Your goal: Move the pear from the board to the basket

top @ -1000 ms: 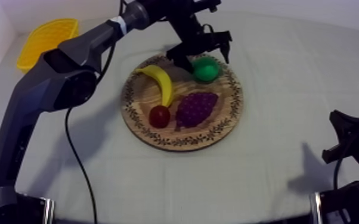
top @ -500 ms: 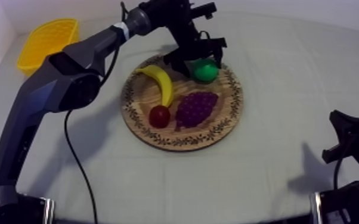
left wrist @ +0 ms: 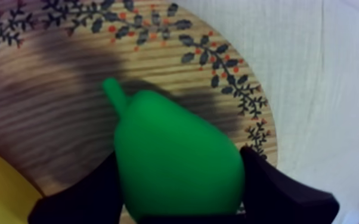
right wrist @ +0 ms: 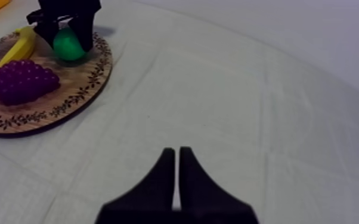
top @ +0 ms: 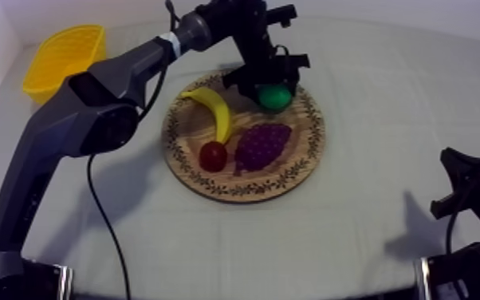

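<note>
In the top view the left gripper (top: pixel 269 86) has come down during the last second. Before, it hung with the fingers spread above the pear (top: pixel 276 98); now the fingers are drawn in on both sides of it. The pear itself has not moved. It lies on the far part of the wooden board (top: pixel 241 191), apart from the banana (top: pixel 215 112), the grapes (top: pixel 261 145) and the small red fruit (top: pixel 213 155). The yellow basket (top: pixel 58 56) waits at the far left of the table, well apart from the board. The right gripper (top: pixel 460 187) rests low at its own side, as before. In the left wrist view the two black fingers (left wrist: pixel 274 190) lie against both flanks of the pear (left wrist: pixel 176 161), so I judge it is grasped, although it is still down on the board (left wrist: pixel 50 101) with its stem pointing away from the gripper. In the right wrist view the right gripper (right wrist: pixel 176 154) is clenched on nothing, its fingers together as a narrow wedge over the cloth (right wrist: pixel 247 101), and farther off the left gripper (right wrist: pixel 68 24) stands over the pear (right wrist: pixel 68 46). This means the reaching is done and the grip seems taken. What remains is the lift and the carry toward the basket.
</note>
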`<state>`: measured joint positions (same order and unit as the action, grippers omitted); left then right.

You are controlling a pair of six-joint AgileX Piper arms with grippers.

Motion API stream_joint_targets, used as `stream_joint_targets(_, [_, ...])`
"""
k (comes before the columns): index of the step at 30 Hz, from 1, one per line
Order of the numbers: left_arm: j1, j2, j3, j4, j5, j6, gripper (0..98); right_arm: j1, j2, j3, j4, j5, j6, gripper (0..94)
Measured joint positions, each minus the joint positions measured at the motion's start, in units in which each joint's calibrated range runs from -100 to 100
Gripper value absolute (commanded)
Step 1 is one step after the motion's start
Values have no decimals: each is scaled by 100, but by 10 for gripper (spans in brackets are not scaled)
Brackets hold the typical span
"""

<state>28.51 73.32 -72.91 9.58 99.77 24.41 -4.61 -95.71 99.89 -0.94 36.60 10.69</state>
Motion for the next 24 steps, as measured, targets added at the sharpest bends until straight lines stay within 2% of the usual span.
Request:
stream_joint_targets(8, [36, -451, 521, -81, -65, -62, 492, 0, 0, 0, 0, 0, 0, 4])
stream_joint_targets(24, [155, -2429, 2319, -155, -216, -36, 526, 0, 0, 0, 0, 0, -4, 4])
